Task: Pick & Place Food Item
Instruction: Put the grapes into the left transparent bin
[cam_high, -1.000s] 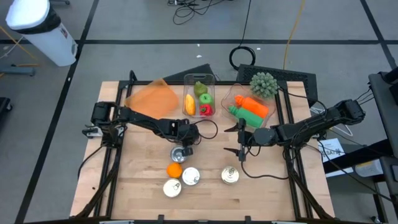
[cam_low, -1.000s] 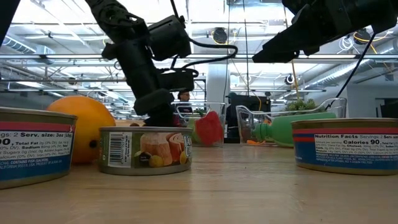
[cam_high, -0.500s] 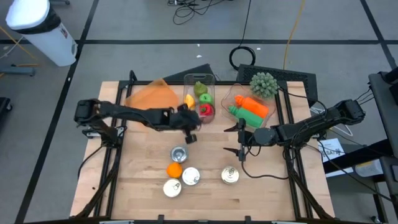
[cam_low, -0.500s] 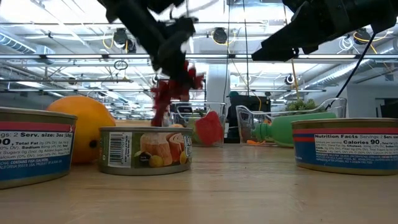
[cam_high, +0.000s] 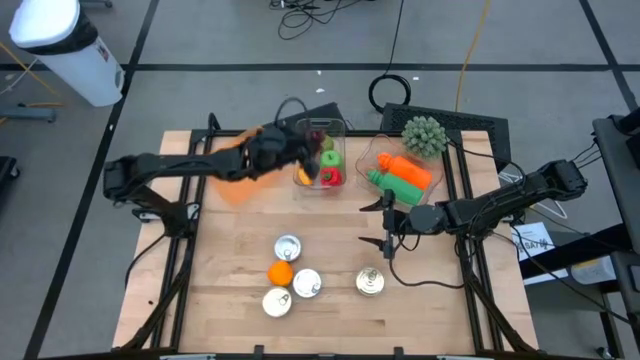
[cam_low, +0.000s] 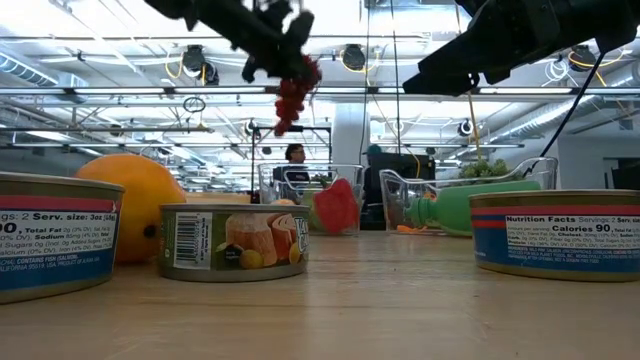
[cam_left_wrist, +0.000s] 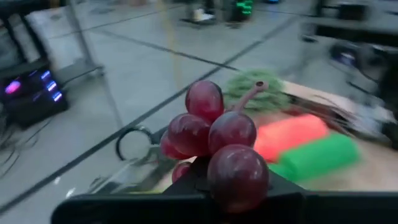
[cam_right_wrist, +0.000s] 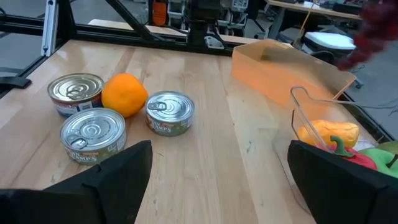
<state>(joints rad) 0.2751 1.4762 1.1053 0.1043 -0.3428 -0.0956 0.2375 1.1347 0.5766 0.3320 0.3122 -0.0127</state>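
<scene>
A bunch of dark red grapes is in the air over a clear bin, with my left gripper shut on it. In the low view the grapes hang high above the table. The bin holds a yellow fruit, a green one and a red one. My right gripper stands open above the table's right half, apart from everything. My left gripper pinches the bunch of grapes between its two fingers at the bunch's end away from the stem; the grapes themselves cover the exact spot. The fingers come nearly level from the table's left. The bunch is lifted clear of table and bin.
Several tins and an orange stand on the near middle of the table. An orange box lies far left. A second clear bin holds an orange and a green bottle, with a green spiky plant behind it.
My left gripper has risen from beside the tin and swung toward the table's far edge, over the clear bin, tipping from pointing down to nearly level. The grapes have been lifted off the table with it.
</scene>
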